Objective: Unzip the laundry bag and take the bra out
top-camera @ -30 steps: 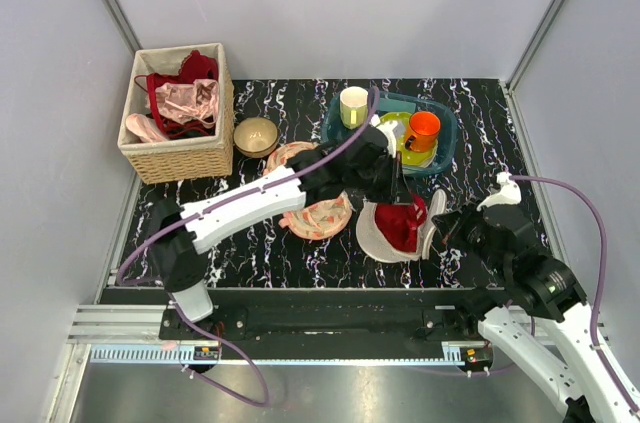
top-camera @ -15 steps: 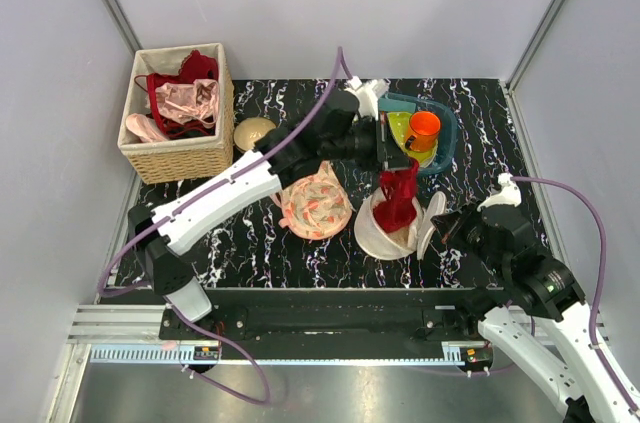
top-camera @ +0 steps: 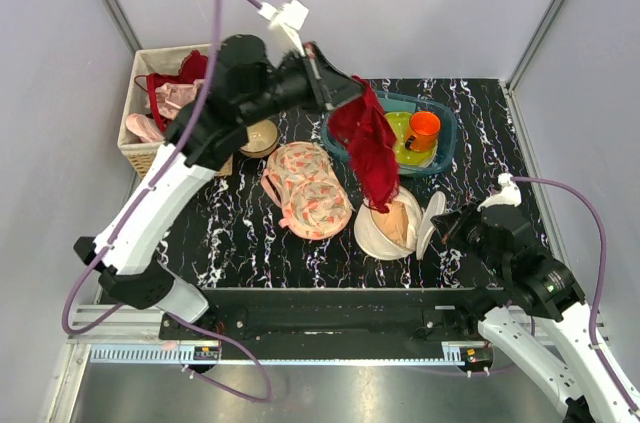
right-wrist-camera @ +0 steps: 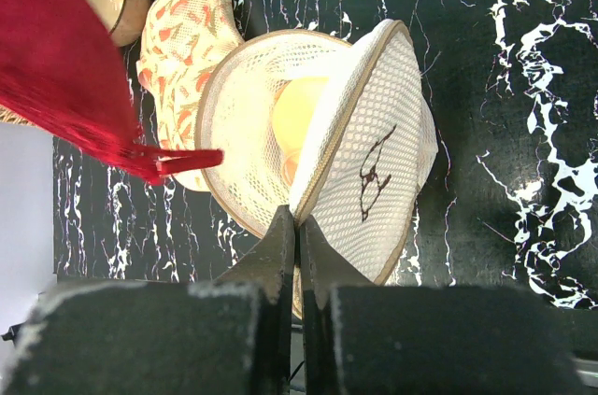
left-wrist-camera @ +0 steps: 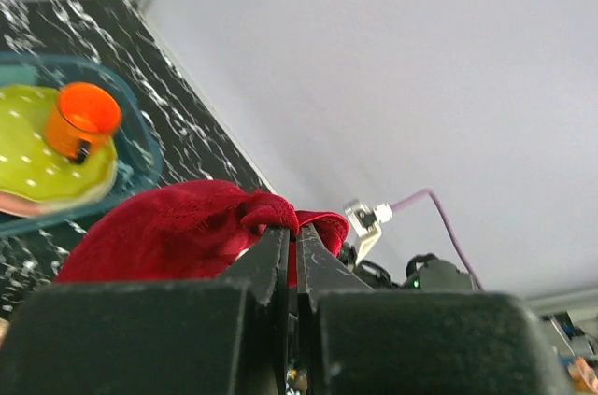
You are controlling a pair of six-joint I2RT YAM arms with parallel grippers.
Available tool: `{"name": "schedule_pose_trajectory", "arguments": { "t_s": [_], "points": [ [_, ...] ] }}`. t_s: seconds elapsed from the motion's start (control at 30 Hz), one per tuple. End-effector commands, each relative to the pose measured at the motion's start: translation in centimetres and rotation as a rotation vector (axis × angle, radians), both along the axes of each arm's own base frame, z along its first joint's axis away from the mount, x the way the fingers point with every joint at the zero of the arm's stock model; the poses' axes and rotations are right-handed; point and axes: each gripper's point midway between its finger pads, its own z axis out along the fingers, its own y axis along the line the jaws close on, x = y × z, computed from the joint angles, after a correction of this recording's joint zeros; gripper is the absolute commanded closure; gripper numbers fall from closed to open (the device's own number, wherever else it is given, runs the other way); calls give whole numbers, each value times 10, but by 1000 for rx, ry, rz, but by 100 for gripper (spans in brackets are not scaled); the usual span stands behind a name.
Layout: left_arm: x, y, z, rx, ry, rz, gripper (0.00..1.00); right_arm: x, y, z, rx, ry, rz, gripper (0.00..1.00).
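The round white mesh laundry bag (top-camera: 390,231) lies open on the table at front centre, its lid (top-camera: 433,222) standing up. My right gripper (top-camera: 440,235) is shut on the lid's rim; in the right wrist view (right-wrist-camera: 299,218) the bag (right-wrist-camera: 252,152) gapes open with a pale cup inside. My left gripper (top-camera: 340,90) is raised high and shut on a red lace bra (top-camera: 372,153) that hangs down, its lower end just above the bag. The left wrist view shows the gripper (left-wrist-camera: 292,232) pinching the red bra (left-wrist-camera: 168,232).
A wicker basket (top-camera: 180,158) of pink and red garments stands at the back left, a tan bowl (top-camera: 262,135) beside it. A peach floral cloth (top-camera: 305,188) lies at centre. A teal tub (top-camera: 440,148) holds a green spotted plate (top-camera: 400,133) and orange mug (top-camera: 422,128).
My left arm has risen and swung back and left, lifting the red bra out of the bag. The right gripper has kept holding the lid.
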Motion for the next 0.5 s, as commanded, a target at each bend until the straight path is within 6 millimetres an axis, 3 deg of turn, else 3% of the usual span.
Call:
{"name": "schedule_pose_trajectory", "arguments": {
  "t_s": [0.0, 0.33, 0.47],
  "points": [
    [0, 57, 59, -55, -149, 120, 100, 5, 1, 1, 0, -5, -13, 100],
    [45, 191, 93, -11, -231, 498, 100, 11, 8, -4, -6, 9, 7, 100],
    [61, 230, 103, 10, -254, 604, 100, 19, 14, -7, -14, 19, 21, 100]
  ]
}}
